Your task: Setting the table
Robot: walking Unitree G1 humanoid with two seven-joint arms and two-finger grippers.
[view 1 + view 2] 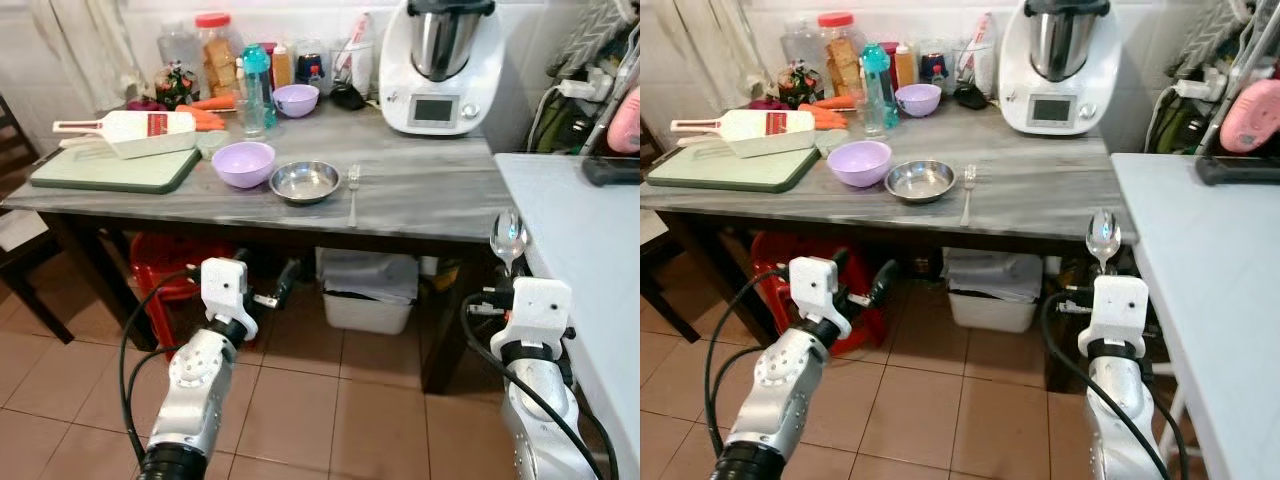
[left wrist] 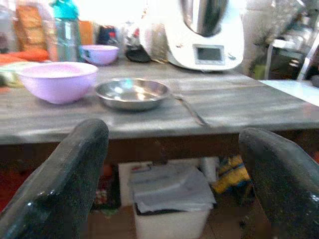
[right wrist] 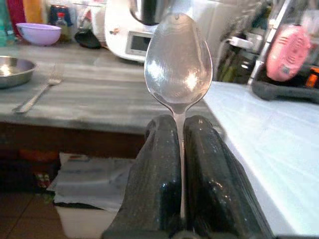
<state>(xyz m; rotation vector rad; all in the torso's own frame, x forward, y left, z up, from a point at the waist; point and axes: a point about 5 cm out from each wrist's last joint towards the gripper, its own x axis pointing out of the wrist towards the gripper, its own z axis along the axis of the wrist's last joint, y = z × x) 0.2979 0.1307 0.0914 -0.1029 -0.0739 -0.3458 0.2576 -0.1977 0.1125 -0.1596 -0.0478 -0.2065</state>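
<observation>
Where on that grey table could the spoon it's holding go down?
Bare tabletop lies right of the fork, in front of the white kitchen machine. The left and back are crowded: cutting board, bowls, bottles. The right gripper holds the spoon.

A grey, wood-grained bench (image 1: 420,185) on dark legs is set against a white tiled wall (image 1: 330,12). The floor (image 1: 320,400) is laid with reddish-brown tiles. A white storage bin (image 1: 368,290) and a red plastic stool (image 1: 160,262) are kept beneath the bench. A pale blue counter (image 1: 590,250) is seen at the right edge, and part of a dark wooden chair (image 1: 15,215) at the left. A light curtain (image 1: 85,40) is hung in the far left corner. The scene is evenly and brightly lit.
</observation>
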